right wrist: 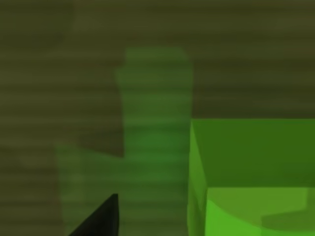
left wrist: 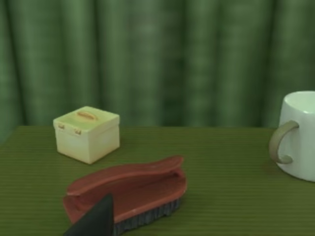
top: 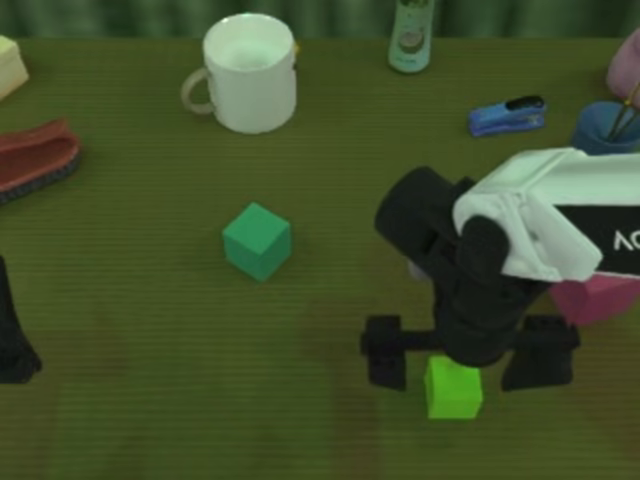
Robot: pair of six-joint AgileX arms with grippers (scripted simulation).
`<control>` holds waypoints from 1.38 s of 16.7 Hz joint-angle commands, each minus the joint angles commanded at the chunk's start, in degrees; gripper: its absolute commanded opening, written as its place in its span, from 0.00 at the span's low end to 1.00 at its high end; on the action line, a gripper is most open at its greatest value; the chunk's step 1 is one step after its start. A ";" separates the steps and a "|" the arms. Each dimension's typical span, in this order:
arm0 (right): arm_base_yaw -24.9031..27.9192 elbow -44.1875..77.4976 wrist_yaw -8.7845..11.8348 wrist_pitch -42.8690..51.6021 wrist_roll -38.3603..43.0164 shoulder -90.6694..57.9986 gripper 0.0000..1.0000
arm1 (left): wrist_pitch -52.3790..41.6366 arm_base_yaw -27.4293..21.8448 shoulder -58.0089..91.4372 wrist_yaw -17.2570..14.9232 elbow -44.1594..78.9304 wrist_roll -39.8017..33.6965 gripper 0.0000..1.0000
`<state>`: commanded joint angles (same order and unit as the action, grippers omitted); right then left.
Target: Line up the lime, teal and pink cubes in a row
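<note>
Fingers of the right gripper (top: 468, 362) stand spread wide on either side of the small bright yellow-green lime cube (top: 453, 389), which sits on the table directly beneath, at front right — far nearer this arm than the parked left arm (top: 14, 340).

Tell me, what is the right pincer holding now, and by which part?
Nothing: the open right pincer straddles the small yellow-green cube, fingers apart.

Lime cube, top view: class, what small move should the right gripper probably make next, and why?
Probably close. The right gripper is open, its fingers straddling the lime cube, which sits on the table apart from the teal cube.
</note>
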<state>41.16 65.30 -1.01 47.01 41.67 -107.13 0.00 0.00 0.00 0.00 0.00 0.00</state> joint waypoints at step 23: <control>-0.34 -9.39 0.87 1.37 -9.13 29.00 1.00 | -17.33 -6.41 26.82 -0.09 25.96 2.15 1.00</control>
<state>40.82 55.91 -0.13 48.38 32.54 -78.13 -17.33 -6.41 26.82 -0.09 25.96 2.15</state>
